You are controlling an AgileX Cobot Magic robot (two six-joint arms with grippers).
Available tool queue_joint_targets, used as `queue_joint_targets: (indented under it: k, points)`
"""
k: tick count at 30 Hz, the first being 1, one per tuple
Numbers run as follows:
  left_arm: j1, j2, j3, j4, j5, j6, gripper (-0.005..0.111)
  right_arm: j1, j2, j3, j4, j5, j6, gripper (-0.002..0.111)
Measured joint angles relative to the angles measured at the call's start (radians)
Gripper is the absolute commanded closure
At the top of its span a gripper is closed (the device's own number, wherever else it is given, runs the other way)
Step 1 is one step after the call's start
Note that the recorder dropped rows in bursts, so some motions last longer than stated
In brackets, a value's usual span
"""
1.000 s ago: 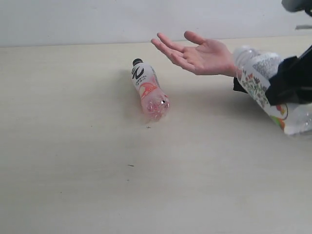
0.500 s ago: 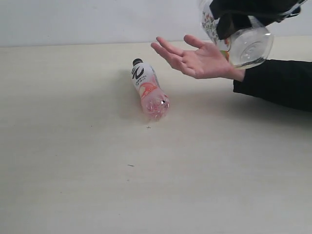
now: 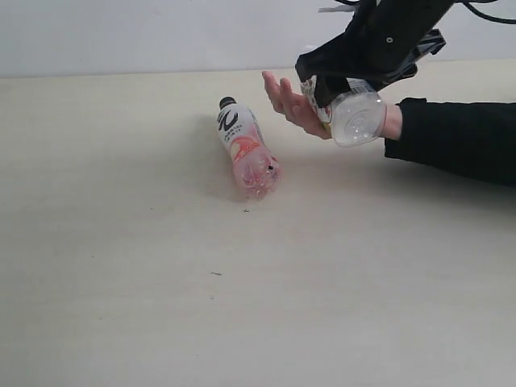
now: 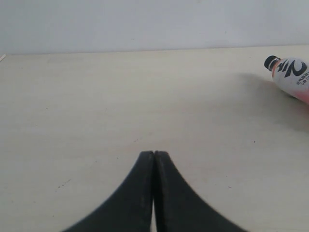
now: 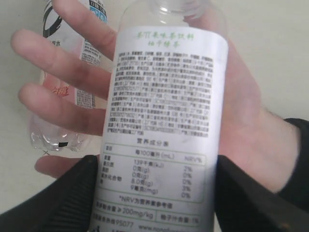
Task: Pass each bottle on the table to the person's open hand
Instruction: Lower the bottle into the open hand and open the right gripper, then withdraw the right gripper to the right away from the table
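Observation:
My right gripper (image 3: pixel 345 82) is shut on the clear bottle with the white-green leafy label (image 3: pixel 355 118), holding it over the person's open hand (image 3: pixel 289 103). In the right wrist view that bottle (image 5: pixel 164 106) fills the gap between my right gripper's (image 5: pixel 157 186) black fingers, with the palm (image 5: pixel 253 121) right behind it. The pink-and-white bottle with the black cap (image 3: pixel 246 149) lies on its side on the table (image 3: pixel 161 282), left of the hand. My left gripper (image 4: pixel 154 153) is shut and empty, well above bare tabletop, with the pink bottle (image 4: pixel 292 76) far off to one side.
The person's black sleeve (image 3: pixel 459 145) rests on the table at the right. A pale wall (image 3: pixel 161 32) runs along the table's far edge. No other bottles show.
My right gripper swung the leafy-label bottle from the right edge up over the wrist and down onto the open palm. The pink bottle has not moved.

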Motion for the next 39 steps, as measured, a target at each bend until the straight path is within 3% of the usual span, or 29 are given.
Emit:
queue_joint_targets:
  k: [13, 19, 29, 31, 33, 39]
  points:
    - [0.0, 0.0, 0.0, 0.0, 0.0, 0.0, 0.104, 0.0, 0.021, 0.0, 0.0, -0.016, 0.028, 0.033]
    - [0.0, 0.0, 0.0, 0.0, 0.0, 0.0, 0.104, 0.0, 0.012, 0.0, 0.0, -0.016, 0.019, 0.022]
    - [0.0, 0.0, 0.0, 0.0, 0.0, 0.0, 0.104, 0.0, -0.109, 0.0, -0.069, -0.014, 0.015, 0.022]
    - [0.0, 0.0, 0.0, 0.0, 0.0, 0.0, 0.104, 0.0, -0.155, 0.0, -0.094, 0.024, 0.012, 0.027]
    - [0.0, 0.0, 0.0, 0.0, 0.0, 0.0, 0.104, 0.0, -0.206, 0.0, -0.105, 0.066, -0.01, 0.039]
    - [0.0, 0.0, 0.0, 0.0, 0.0, 0.0, 0.104, 0.0, -0.421, 0.075, -0.106, 0.11, -0.062, 0.095]
